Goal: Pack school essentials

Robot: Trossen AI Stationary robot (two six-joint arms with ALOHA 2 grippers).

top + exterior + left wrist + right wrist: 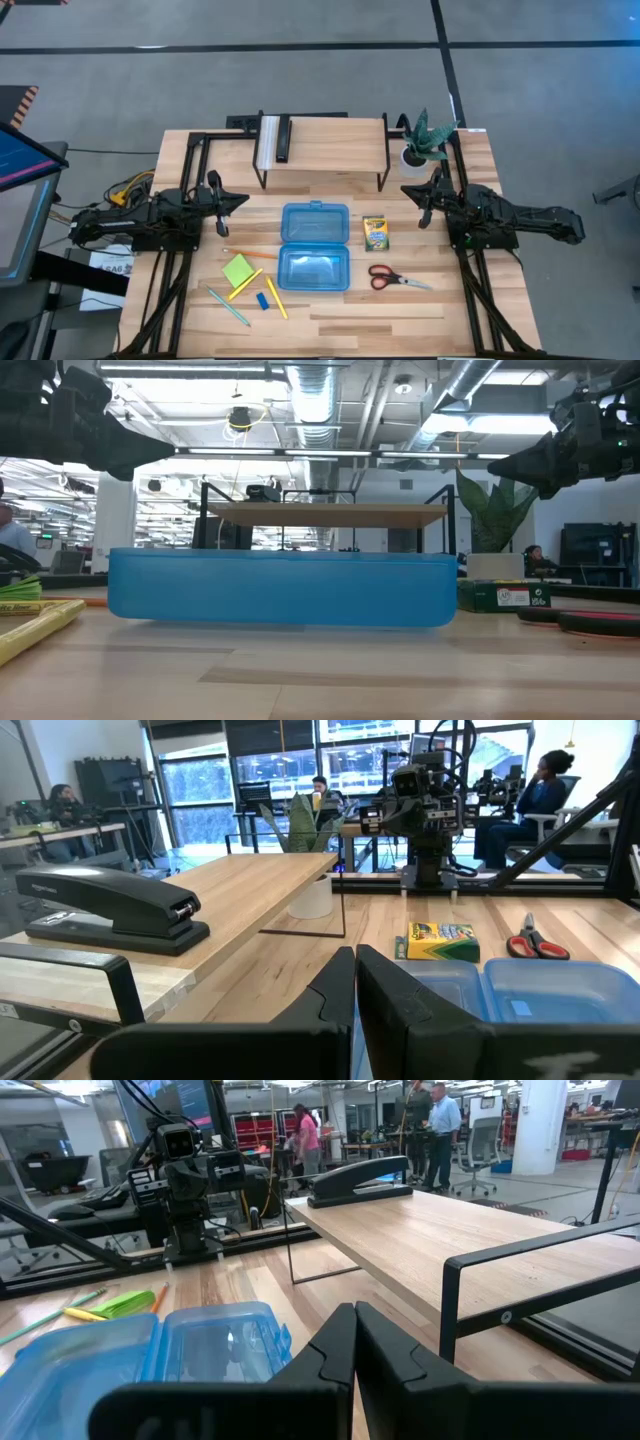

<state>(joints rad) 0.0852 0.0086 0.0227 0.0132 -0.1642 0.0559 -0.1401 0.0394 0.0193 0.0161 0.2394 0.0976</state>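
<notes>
The blue translucent case (315,247) lies open in the table's middle. Left of it lie the lime-green sticky-note pad (238,270), yellow and orange pencils (262,283), a light-blue pen (229,307) and a small blue eraser (263,301). Right of it lie the crayon box (375,233) and the red-handled scissors (392,278). My left gripper (243,200) is shut and empty above the table's left side. My right gripper (405,190) is shut and empty above the right side. Both hang well above the things, as the low view shows.
A wooden riser shelf (320,140) on black legs stands at the far middle with a black stapler (283,138) on it. A potted green plant (425,140) stands at the far right. Bare wood lies along the table's near edge.
</notes>
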